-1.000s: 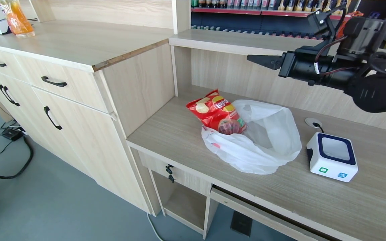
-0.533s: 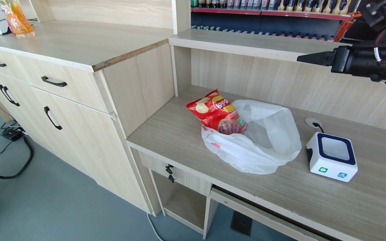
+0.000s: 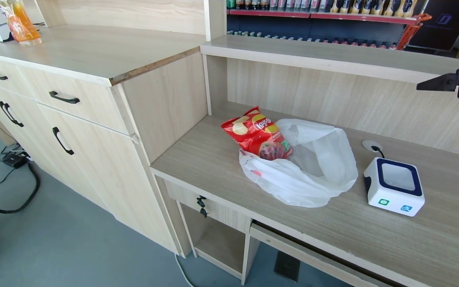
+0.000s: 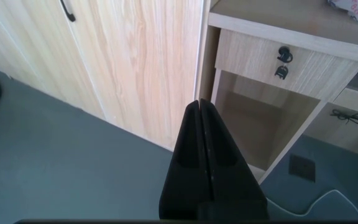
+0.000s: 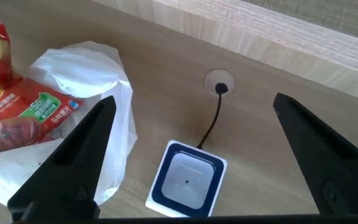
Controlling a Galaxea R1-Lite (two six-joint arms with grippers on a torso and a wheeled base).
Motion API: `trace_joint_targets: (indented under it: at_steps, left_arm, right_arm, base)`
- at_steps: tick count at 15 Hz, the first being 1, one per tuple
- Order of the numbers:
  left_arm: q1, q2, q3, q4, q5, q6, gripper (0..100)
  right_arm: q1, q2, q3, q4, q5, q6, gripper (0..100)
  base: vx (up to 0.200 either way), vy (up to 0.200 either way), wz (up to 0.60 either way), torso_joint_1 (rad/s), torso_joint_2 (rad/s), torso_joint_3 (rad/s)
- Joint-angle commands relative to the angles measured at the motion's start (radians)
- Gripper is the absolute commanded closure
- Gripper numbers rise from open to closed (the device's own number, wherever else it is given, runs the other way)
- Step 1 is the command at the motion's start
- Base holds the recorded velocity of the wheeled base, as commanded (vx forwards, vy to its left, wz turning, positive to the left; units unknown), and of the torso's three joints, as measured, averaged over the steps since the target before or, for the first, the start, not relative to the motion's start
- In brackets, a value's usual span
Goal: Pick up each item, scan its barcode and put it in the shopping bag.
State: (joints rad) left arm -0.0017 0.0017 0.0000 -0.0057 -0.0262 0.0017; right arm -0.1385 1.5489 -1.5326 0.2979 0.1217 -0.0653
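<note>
A red chip bag lies with its lower end inside the mouth of a white plastic shopping bag on the lower desk. To the bag's right stands a white barcode scanner with a dark-rimmed window. My right gripper hangs high at the right edge, above and behind the scanner. In the right wrist view it is open and holds nothing, with the scanner, shopping bag and chip bag below it. My left gripper is shut on nothing, above desk height in front of the desk, over the floor.
A cable runs from the scanner to a round grommet. A raised ledge backs the desk, and a tall cabinet on the left carries an orange drink bottle. A locked drawer sits under the desk front.
My right arm has drawn back to the right, from above the shopping bag to the view's right edge. The chip bag, shopping bag and scanner have stayed put.
</note>
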Motion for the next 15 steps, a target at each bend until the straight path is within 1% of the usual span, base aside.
trace_joint_targets:
  at_steps: [1,2,4,7,9,11,12,15]
  left_arm:
    - [0.0,0.001,0.0,0.0,0.0,0.0,100]
    - [0.0,0.0,0.0,0.0,0.0,0.0,100]
    - [0.0,0.001,0.0,0.0,0.0,0.0,100]
    - [0.0,0.001,0.0,0.0,0.0,0.0,100]
    - [0.0,0.001,0.0,0.0,0.0,0.0,100]
    - [0.0,0.001,0.0,0.0,0.0,0.0,100]
    - [0.0,0.0,0.0,0.0,0.002,0.0,100]
    - [0.0,0.001,0.0,0.0,0.002,0.0,100]
  right_arm:
    - [-0.01,-0.023,0.002,0.003,0.001,-0.002,0]
    - [-0.004,-0.041,0.011,0.006,0.003,-0.008,0]
    - [0.005,-0.07,0.017,0.006,0.073,-0.01,0]
    - [0.007,-0.095,0.028,0.006,0.076,-0.01,0]
    - [0.01,-0.136,0.072,0.006,0.078,-0.016,0]
    - [0.013,-0.19,0.132,0.003,0.098,-0.09,0]
    - [0.013,-0.214,0.147,0.003,0.147,-0.099,0]
    - [0.013,-0.247,0.169,0.001,0.162,-0.103,0]
  base:
    - [0.0,0.0,0.0,0.0,0.0,0.0]
    - [0.0,0.0,0.0,0.0,0.0,0.0]
    - [0.0,0.0,0.0,0.0,0.0,0.0]
    - [0.0,0.0,0.0,0.0,0.0,0.0]
    - [0.0,0.0,0.0,0.0,0.0,0.0]
    - [0.0,0.0,-0.6,0.0,0.0,0.005]
    - [0.0,0.0,-0.6,-0.012,0.01,0.002]
    - [0.0,0.0,-0.6,0.006,0.0,0.002]
